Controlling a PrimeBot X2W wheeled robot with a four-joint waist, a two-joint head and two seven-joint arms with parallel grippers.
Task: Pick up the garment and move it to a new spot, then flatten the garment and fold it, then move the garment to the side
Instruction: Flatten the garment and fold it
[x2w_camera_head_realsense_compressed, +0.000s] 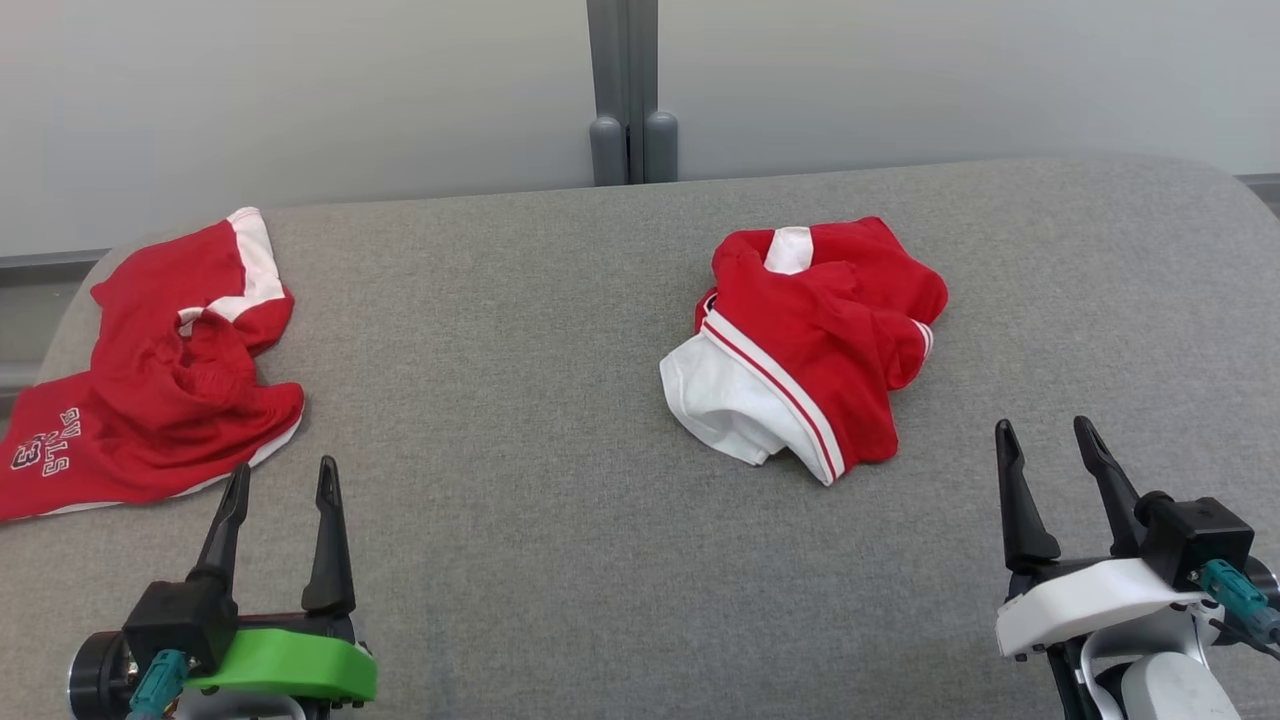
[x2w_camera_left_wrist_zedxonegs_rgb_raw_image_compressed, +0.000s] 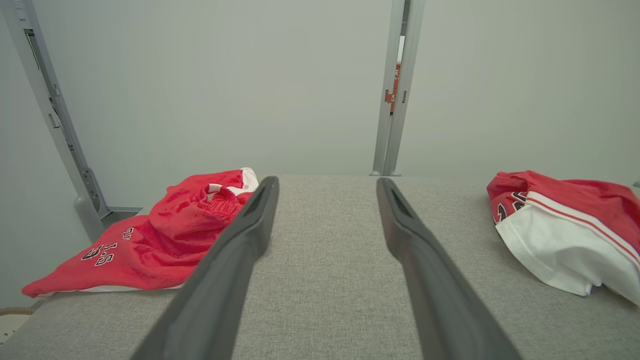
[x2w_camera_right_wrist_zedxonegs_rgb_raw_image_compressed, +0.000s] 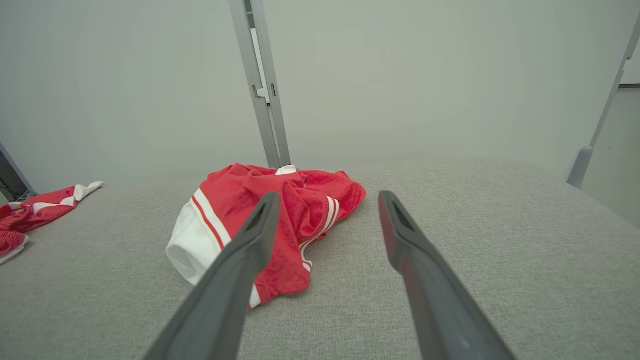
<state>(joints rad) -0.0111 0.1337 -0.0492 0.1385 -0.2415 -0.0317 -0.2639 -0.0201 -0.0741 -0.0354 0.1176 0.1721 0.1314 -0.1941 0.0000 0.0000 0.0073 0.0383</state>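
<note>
one red-and-white garment (x2w_camera_head_realsense_compressed: 810, 340), crumpled, lying near the grey post (x2w_camera_head_realsense_compressed: 625, 90), just to its right; soft, light, limp, likely best pinched at the striped hem (x2w_camera_head_realsense_compressed: 780, 400). left gripper (x2w_camera_head_realsense_compressed: 283, 468) and right gripper (x2w_camera_head_realsense_compressed: 1044, 424): both released, empty.

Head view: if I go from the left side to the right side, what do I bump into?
First the crumpled red cloth garment with white lettering → upright grey metal post → bunched red-and-white striped cloth garment → right gripper, its two dark fingers open.
</note>
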